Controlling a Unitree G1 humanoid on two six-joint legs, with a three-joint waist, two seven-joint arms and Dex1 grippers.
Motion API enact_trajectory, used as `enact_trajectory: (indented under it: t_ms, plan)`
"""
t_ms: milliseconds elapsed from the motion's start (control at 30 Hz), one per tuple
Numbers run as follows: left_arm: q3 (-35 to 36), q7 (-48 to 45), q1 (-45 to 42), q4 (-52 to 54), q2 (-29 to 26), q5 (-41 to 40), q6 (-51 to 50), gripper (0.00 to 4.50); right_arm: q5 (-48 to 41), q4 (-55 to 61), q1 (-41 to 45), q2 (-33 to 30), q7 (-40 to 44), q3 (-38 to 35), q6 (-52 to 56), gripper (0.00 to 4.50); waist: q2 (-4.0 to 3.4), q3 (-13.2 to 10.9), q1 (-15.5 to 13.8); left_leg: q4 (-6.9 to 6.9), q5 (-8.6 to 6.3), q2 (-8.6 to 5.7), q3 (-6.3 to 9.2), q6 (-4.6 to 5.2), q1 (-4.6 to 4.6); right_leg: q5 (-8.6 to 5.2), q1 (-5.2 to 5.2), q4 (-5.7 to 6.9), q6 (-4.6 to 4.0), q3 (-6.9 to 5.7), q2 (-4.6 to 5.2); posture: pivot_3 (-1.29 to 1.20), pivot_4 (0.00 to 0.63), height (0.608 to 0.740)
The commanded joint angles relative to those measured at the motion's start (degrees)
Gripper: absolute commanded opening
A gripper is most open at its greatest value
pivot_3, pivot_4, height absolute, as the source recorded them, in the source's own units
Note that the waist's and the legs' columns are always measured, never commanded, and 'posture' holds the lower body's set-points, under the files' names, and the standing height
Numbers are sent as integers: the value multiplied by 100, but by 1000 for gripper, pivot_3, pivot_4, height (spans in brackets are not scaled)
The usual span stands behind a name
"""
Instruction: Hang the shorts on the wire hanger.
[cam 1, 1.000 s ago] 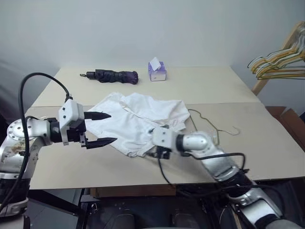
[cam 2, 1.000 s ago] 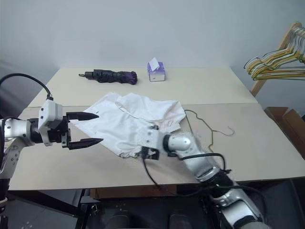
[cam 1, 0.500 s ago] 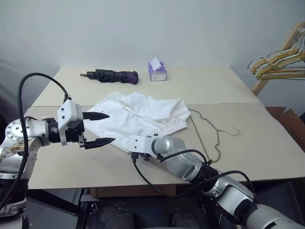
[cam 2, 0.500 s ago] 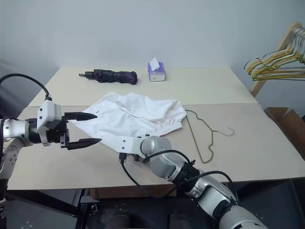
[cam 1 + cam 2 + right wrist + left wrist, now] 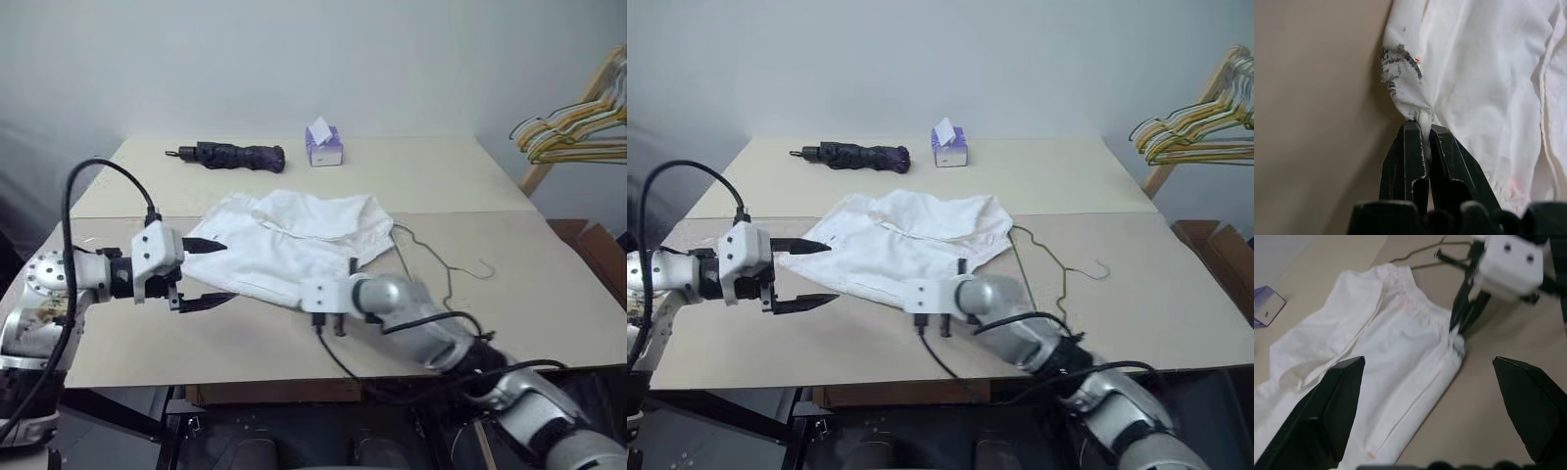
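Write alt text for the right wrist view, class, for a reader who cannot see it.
The right gripper is shut on a pinched corner of the white shorts, beside a dark smudge on the cloth. The rest of the shorts lies spread on the beige table.

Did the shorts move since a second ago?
Yes. The shorts bunched up toward the wire hanger, their right edge now touching it, pinched by the right gripper.

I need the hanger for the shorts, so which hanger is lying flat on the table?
The thin grey-olive wire hanger, lying on the table just beside the white shorts. The bundle of yellow and green hangers hangs on a wooden rack off the table.
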State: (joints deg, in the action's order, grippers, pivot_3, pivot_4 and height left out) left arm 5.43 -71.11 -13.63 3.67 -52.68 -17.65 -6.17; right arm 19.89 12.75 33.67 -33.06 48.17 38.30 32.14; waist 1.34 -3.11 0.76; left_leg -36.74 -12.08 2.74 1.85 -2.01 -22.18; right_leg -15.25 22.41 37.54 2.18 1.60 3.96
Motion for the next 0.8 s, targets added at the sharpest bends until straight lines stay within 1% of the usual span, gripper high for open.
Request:
enact_trajectory:
  t_ms: [33,133,233,300,367,500,633,800]
  plan:
    - [-242,-69,24,-557,-217,755,1195,4500,-415,359,-105,-345,272,-723,-523,42,0,0,32,0,0,1,0,0,1,0,1,1,-1,1,-2,10,13,740]
    - [-555,16,-16,-1292,-319,1363,2063,4500,-627,309,-159,-501,401,-1079,-639,42,0,0,72,1,-4,9,-9,7,10,0,1,2,-2,16,-14,1,7,740]
    - [-985,516,-196,-2134,-474,2410,3121,4500,-594,165,-146,-564,375,-1228,-776,42,0,0,75,0,-6,10,-14,10,13,0,2,3,-2,23,-16,-8,1,740]
    - [-1183,834,-353,-2551,-523,2879,3526,4500,-564,113,-143,-580,391,-1276,-843,42,1,0,61,0,-6,10,-17,10,10,1,4,1,-4,23,-15,-12,0,740]
    - [-1308,1212,-533,-2882,-493,3218,3648,4500,-576,106,-138,-591,415,-1310,-870,42,1,2,25,0,-6,10,-25,9,9,2,5,2,-5,24,-12,-13,0,740]
    - [-1588,2312,-963,-3441,-267,4087,3511,4500,-587,108,-145,-581,428,-1352,-882,42,-7,8,-6,0,-6,10,-30,9,14,0,4,9,-1,26,-12,-11,0,740]
    - [-1793,2957,-1358,-3965,7,4450,3494,3665,-584,97,-150,-561,437,-1375,-905,0,-15,14,-5,0,-6,10,-33,9,17,0,1,7,1,28,-12,-13,0,740]
    - [-1910,3404,-1784,-4511,294,4564,3625,1982,-595,129,-188,-554,443,-1421,-918,0,-13,16,-5,0,-6,10,-33,9,15,1,2,8,0,28,-12,-16,0,740]
